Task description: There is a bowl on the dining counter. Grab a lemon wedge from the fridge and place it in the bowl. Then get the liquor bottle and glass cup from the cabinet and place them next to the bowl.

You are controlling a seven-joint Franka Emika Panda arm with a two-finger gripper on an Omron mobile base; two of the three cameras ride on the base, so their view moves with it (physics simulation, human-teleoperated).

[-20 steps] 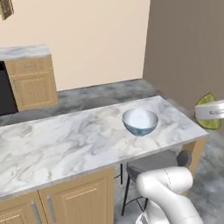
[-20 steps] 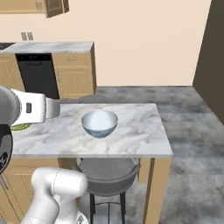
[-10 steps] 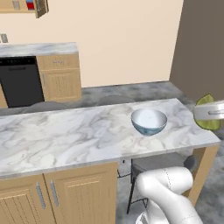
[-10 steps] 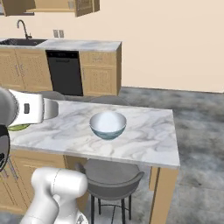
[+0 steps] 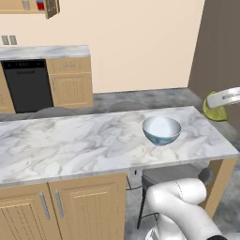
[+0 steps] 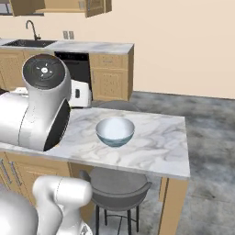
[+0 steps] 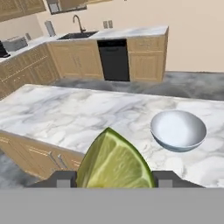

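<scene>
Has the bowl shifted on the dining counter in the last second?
No. The bowl sits in the same place near the far end of the dining counter; the whole view changed because the base drove.

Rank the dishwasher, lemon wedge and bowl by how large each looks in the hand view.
1. lemon wedge, largest, though nearness to the camera inflates it.
2. bowl and dishwasher look about alike; the dishwasher is far off, so I won't rank them.

Veined marble dining counter (image 5: 84, 145), wooden doors (image 5: 86, 208)
</scene>
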